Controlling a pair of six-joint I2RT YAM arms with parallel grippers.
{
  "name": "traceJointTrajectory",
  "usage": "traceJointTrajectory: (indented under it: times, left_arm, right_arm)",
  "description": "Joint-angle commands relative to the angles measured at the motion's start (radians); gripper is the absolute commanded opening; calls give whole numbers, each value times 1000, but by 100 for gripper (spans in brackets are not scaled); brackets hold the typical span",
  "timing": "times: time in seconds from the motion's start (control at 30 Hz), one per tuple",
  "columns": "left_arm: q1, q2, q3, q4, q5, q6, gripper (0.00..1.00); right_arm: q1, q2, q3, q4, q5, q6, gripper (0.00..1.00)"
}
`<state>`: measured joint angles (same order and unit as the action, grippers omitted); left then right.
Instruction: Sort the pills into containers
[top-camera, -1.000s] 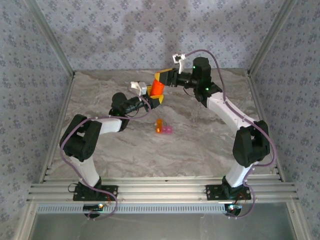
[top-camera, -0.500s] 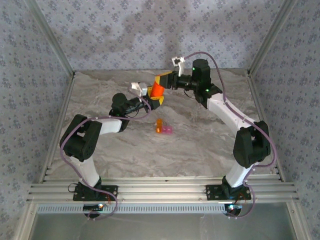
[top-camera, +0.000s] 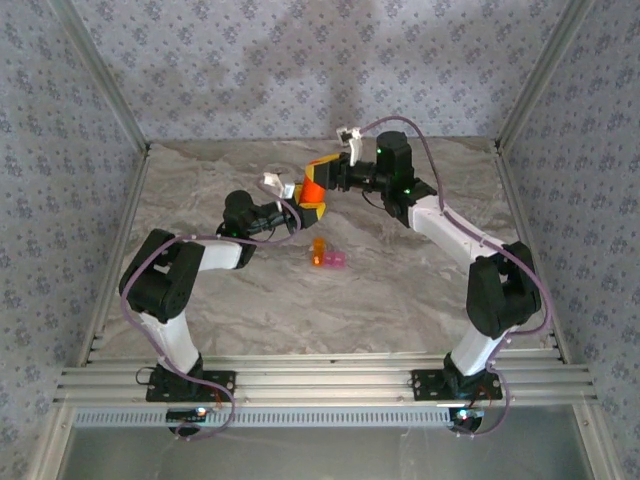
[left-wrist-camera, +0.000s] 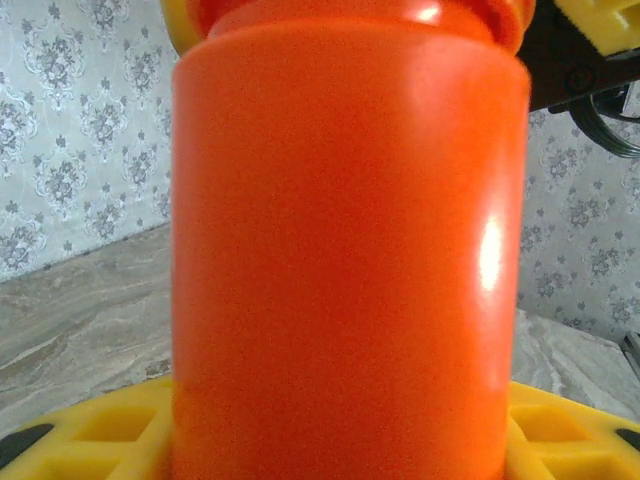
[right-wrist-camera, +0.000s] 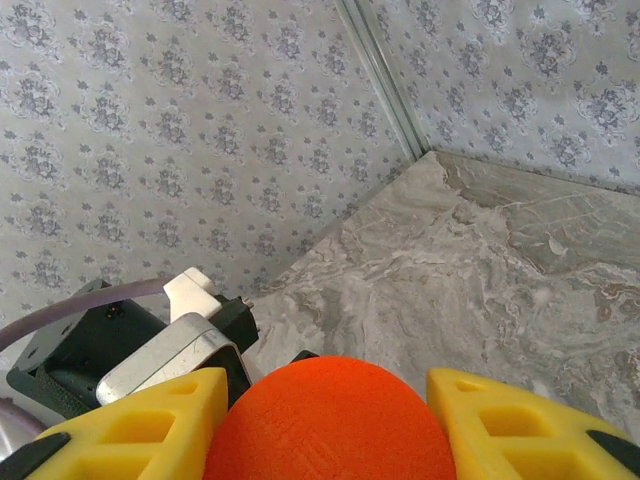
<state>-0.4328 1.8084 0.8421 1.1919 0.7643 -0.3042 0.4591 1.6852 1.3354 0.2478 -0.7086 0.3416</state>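
Note:
An orange-red cylindrical bottle (top-camera: 312, 189) is held above the table between both arms. My left gripper (top-camera: 311, 198) is shut on its body (left-wrist-camera: 350, 250), with yellow fingers (left-wrist-camera: 90, 440) on either side of the base. My right gripper (top-camera: 319, 172) is shut on the bottle's round cap (right-wrist-camera: 330, 420), which sits between yellow fingers (right-wrist-camera: 520, 420). The containers (top-camera: 328, 258), tiny joined orange and pink compartments, lie on the marble table just in front of the bottle, apart from both grippers. The pills are hidden.
The marble table (top-camera: 400, 290) is walled by patterned panels on three sides, with metal posts (top-camera: 110, 100) at the back corners. The left arm's wrist (top-camera: 245, 212) is held well above the table to the left of the bottle. Aluminium rails (top-camera: 320, 380) run along the near edge.
The bottle and both grippers on it have shifted slightly nearer and lower. The right wrist has swung down and left; both grips are unchanged.

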Motion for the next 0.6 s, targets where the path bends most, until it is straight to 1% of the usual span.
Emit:
traceJointTrajectory:
  times: [0.0,0.07,0.17,0.27,0.37,0.47,0.57]
  left_arm:
    - [16,-35,37,136,-74,-33,0]
    - [17,-38,34,137,-74,-33,0]
    - [21,-43,32,132,-71,-33,0]
    - [25,-47,30,132,-71,-32,0]
    - [29,-52,27,127,-69,-29,0]
    - [31,-55,24,129,-71,-29,0]
    - [31,-54,24,132,-71,-33,0]
  right_arm:
    - [33,-3,-44,-202,-81,-91,1]
    - [13,-2,-26,-259,-120,-135,1]
    - [-17,32,57,-458,-201,-256,2]
    - [-22,53,125,-612,-208,-357,2]
    - [-24,65,160,-681,-203,-395,2]
    - [-26,67,158,-666,-202,-373,2]
    - [-24,60,96,-544,-193,-267,2]
